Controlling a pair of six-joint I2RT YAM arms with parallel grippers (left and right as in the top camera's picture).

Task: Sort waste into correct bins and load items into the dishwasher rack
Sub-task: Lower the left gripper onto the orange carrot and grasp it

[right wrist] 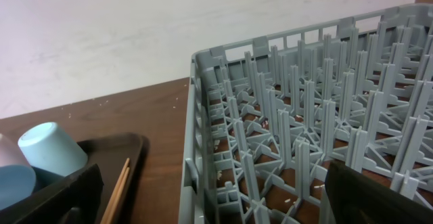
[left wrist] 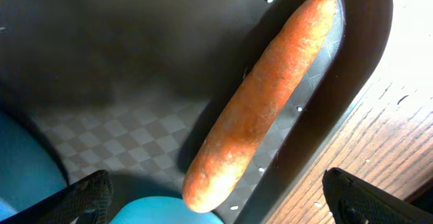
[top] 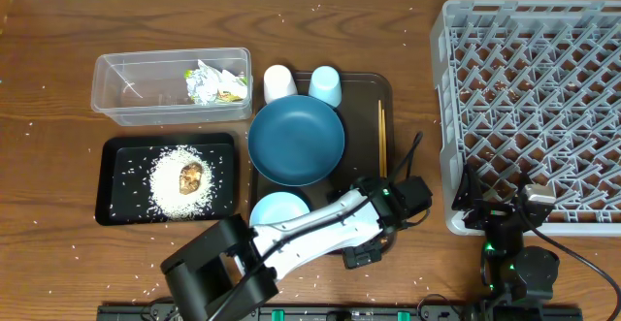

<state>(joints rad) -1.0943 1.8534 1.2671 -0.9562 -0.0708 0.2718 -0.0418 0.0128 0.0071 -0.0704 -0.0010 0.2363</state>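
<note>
The orange carrot [left wrist: 264, 102] lies diagonally along the right rim of the brown tray [left wrist: 135, 61], beneath the left gripper [left wrist: 226, 198], whose fingers stand wide apart either side of its blunt end. It likely handles as a stiff, smooth, tapered rod, so it is best pinched across the thick middle to prevent pivoting. The right gripper [right wrist: 213, 204], right of the tray, is likewise spread and empty.
</note>
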